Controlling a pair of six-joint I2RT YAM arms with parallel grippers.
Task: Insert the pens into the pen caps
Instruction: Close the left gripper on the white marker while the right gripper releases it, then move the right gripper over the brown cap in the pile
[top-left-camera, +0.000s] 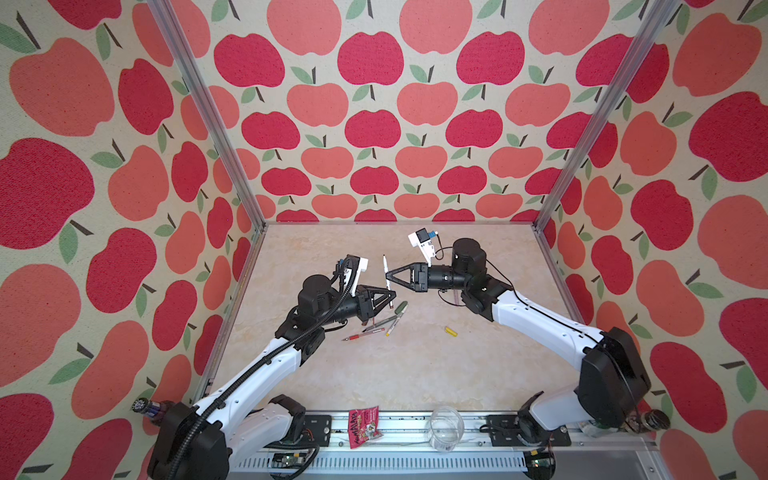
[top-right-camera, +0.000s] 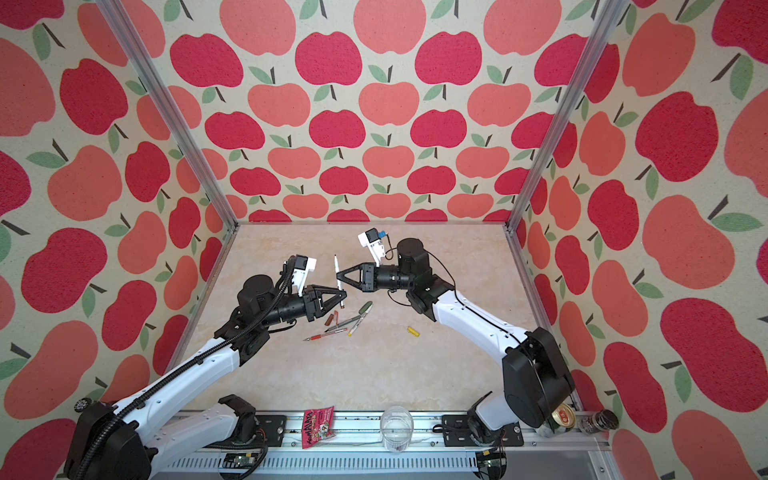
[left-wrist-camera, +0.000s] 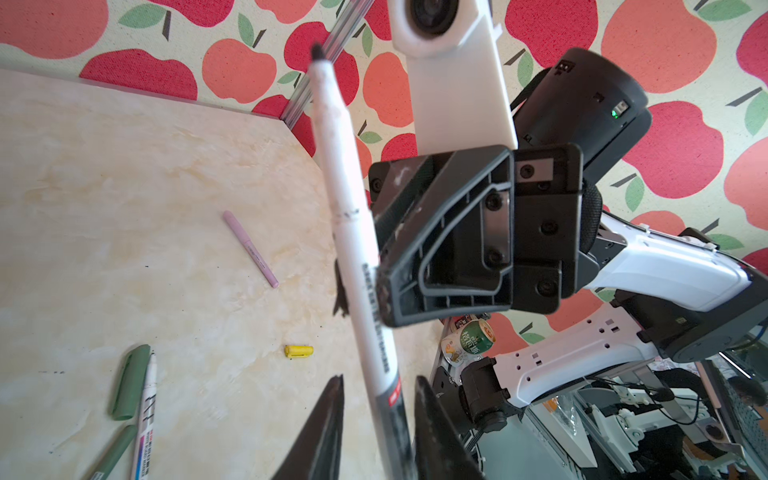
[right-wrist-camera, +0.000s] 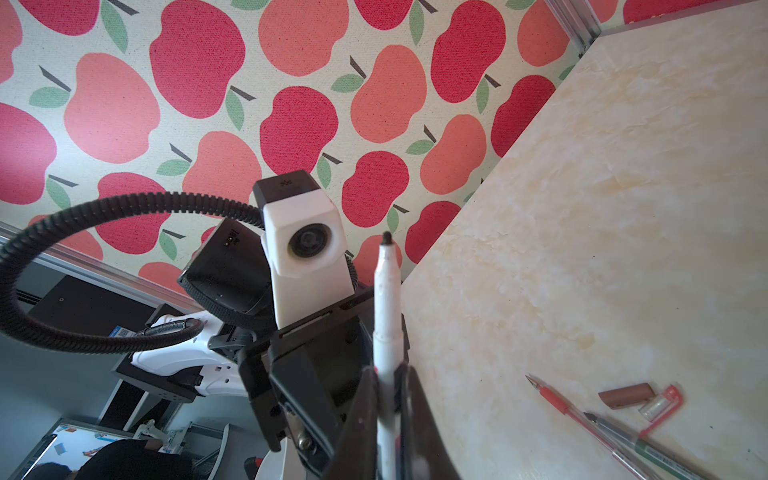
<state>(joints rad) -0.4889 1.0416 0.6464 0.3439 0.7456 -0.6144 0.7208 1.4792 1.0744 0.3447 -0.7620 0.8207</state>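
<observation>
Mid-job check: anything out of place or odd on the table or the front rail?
A snack packet and a clear cup sit on the front rail; neither belongs to the pen job. The yellow cap lies alone, apart from the clustered pens. Nothing looks spilled or broken.

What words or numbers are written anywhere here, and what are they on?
"...ALAYA": white letters on the crumpled red snack packet; the first letters are unclear.
Green drink can: white characters, too blurred to read.
White-barrelled pen held in the air: black print along the barrel, blurred.
White marker lying on the marbled beige table: coloured print, too small.
Lilac-pink pen: tiny print, unreadable.
</observation>
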